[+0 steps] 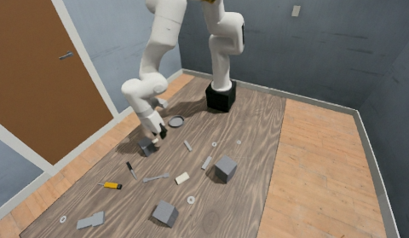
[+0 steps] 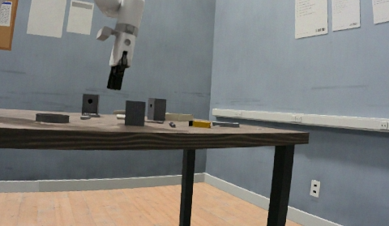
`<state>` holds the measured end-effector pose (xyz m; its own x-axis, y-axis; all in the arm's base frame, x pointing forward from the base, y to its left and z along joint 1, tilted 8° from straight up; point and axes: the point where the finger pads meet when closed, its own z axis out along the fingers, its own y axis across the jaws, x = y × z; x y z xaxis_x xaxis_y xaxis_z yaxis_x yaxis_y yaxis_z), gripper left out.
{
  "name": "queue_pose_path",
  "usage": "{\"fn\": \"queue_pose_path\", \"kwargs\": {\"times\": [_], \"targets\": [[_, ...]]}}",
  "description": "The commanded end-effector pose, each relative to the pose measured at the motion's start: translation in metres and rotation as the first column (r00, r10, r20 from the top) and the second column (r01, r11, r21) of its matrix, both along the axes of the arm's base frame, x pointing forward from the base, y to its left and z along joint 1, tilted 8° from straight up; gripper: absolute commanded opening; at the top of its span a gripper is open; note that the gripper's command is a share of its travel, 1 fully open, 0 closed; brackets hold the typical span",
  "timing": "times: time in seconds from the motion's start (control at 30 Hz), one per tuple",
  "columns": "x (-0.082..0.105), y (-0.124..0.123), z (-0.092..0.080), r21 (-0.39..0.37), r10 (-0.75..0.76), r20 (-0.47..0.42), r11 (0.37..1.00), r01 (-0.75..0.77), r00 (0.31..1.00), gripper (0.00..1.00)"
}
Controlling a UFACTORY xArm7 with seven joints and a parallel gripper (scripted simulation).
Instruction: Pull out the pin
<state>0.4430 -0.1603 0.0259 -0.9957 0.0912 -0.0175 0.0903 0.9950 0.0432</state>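
Observation:
The pin's block point(image 1: 146, 146) is a dark cube on the left part of the table; it also shows in the exterior view point(image 2: 134, 113). The cream pin point(image 1: 155, 140) sticks out of its upper right side. In the exterior view I cannot make the pin out. My gripper point(image 1: 161, 132) hangs tilted just above and to the right of the pin, well above the table top in the exterior view point(image 2: 115, 83). Its fingers are partly open with nothing between them.
Two grey blocks point(image 1: 225, 168) point(image 1: 165, 213) stand further out. A round dish point(image 1: 176, 121) lies behind the gripper. A knife point(image 1: 131, 170), wrench point(image 1: 155, 178), cream eraser point(image 1: 182, 178), yellow cutter point(image 1: 112, 185), grey bars and washers are scattered about.

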Motion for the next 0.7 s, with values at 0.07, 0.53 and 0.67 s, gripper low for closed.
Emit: {"fn": "queue_pose_path", "kwargs": {"times": [0.07,0.53,0.67], "targets": [[-0.005,-0.002,-0.007,0.009,-0.006,-0.023,1.0,0.007,1.0,0.47],[-0.012,-0.002,-0.017,0.024,-0.008,-0.055,1.0,0.009,0.998,0.47],[-0.014,-0.001,-0.02,0.028,-0.007,-0.062,1.0,0.009,0.998,0.47]]}}
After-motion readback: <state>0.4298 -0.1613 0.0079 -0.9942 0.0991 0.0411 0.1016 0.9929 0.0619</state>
